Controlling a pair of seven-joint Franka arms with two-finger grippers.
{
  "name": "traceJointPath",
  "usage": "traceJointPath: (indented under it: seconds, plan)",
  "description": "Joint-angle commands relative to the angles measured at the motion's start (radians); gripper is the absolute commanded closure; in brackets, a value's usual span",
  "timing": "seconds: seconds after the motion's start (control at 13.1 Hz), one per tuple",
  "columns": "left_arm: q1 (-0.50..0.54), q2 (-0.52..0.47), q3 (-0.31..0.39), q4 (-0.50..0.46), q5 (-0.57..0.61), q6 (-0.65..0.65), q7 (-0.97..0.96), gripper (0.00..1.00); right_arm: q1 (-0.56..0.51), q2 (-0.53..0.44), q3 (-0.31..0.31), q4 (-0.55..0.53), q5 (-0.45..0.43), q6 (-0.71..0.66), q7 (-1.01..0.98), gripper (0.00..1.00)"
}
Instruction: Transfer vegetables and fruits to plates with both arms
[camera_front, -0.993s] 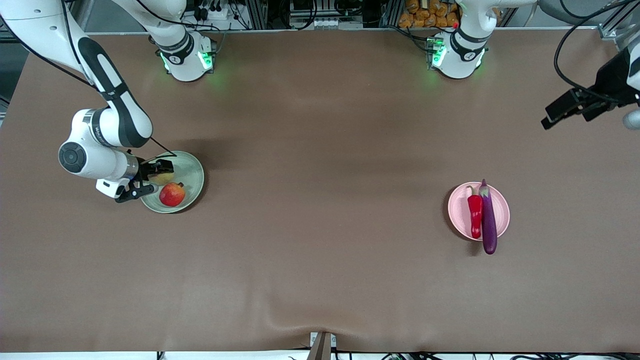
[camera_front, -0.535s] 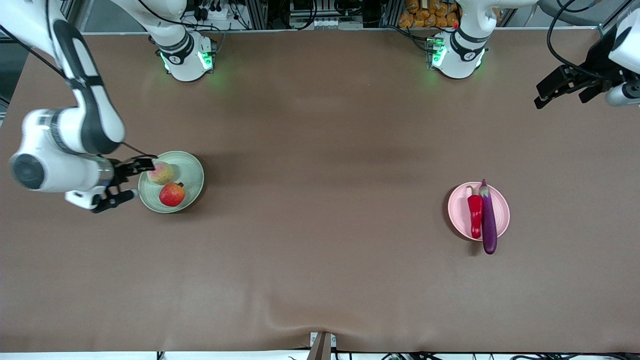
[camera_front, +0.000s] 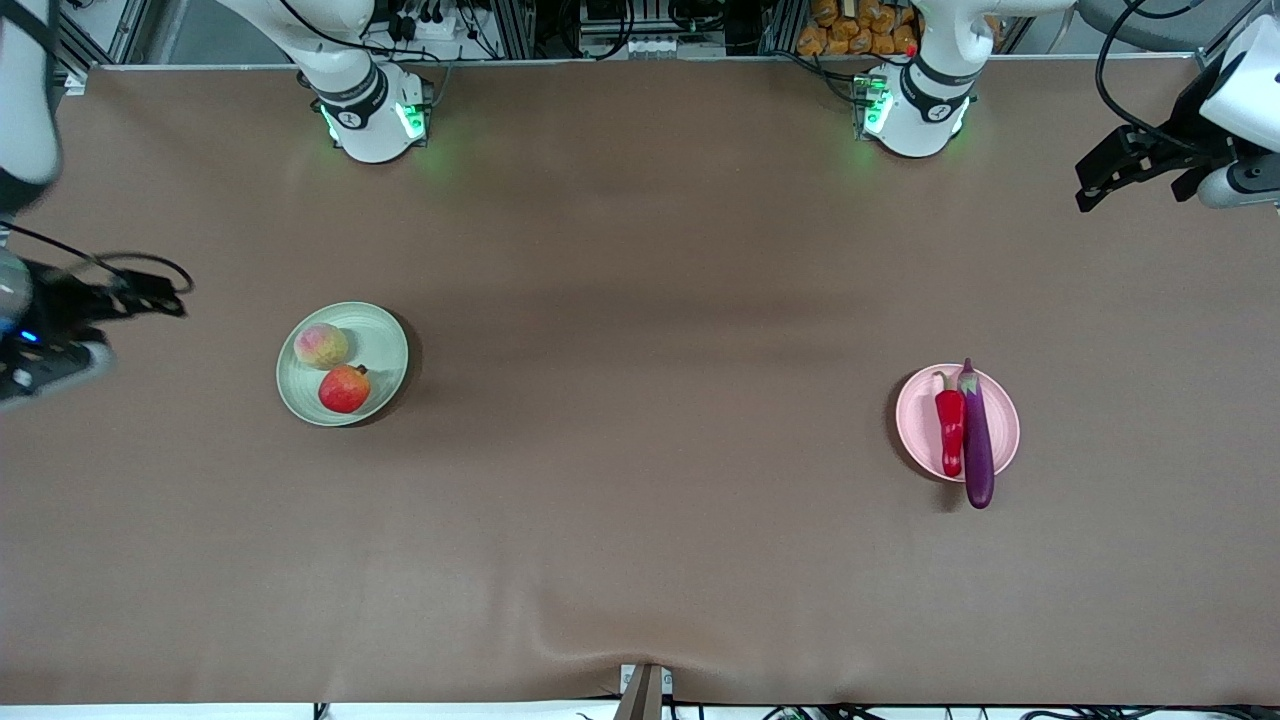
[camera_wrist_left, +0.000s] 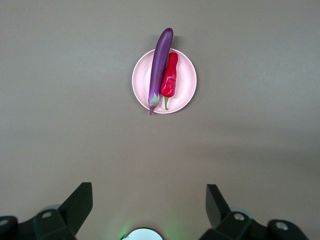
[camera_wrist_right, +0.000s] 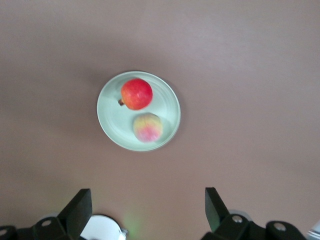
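The pale green plate (camera_front: 386, 345) holds the yellowish-pink peach (camera_front: 321, 345) and the red pomegranate (camera_front: 345, 389). The pale pink plate (camera_front: 914, 421) holds the red chili (camera_front: 950, 430) and the purple eggplant (camera_front: 976, 440), whose tip overhangs the rim. My right gripper (camera_front: 150, 298) is open and empty, high over the table's edge at the right arm's end. My left gripper (camera_front: 1092, 180) is open and empty, high over the left arm's end. The right wrist view shows its open gripper (camera_wrist_right: 147, 205), the plate (camera_wrist_right: 107, 120), pomegranate (camera_wrist_right: 136, 93) and peach (camera_wrist_right: 147, 126). The left wrist view shows its open gripper (camera_wrist_left: 148, 205), the plate (camera_wrist_left: 187, 75), eggplant (camera_wrist_left: 160, 67) and chili (camera_wrist_left: 170, 80).
The brown table cover (camera_front: 640, 400) stretches wide between the two plates. The arms' green-lit bases (camera_front: 370, 115) (camera_front: 915, 110) stand along the table's edge farthest from the front camera. Shelving and cables lie past that edge.
My right gripper let go of the peach on the green plate, then pulled away and up toward the right arm's end of the table. My left gripper shifted slightly.
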Motion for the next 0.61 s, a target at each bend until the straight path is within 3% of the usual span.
traceJointPath:
  seconds: [0.0, 0.38, 0.53]
  plan:
    - [0.008, -0.014, -0.005, -0.001, 0.015, -0.016, 0.026, 0.0, 0.093, 0.008, -0.053, 0.118, -0.053, -0.114, 0.0, 0.0]
    - [0.008, -0.009, -0.006, 0.027, 0.006, -0.017, 0.027, 0.0, 0.072, -0.091, -0.058, 0.123, -0.03, -0.156, -0.007, 0.0]
    - [0.008, -0.009, -0.008, 0.032, 0.005, -0.037, 0.029, 0.0, 0.112, -0.134, -0.132, 0.108, 0.043, -0.15, -0.001, 0.0]
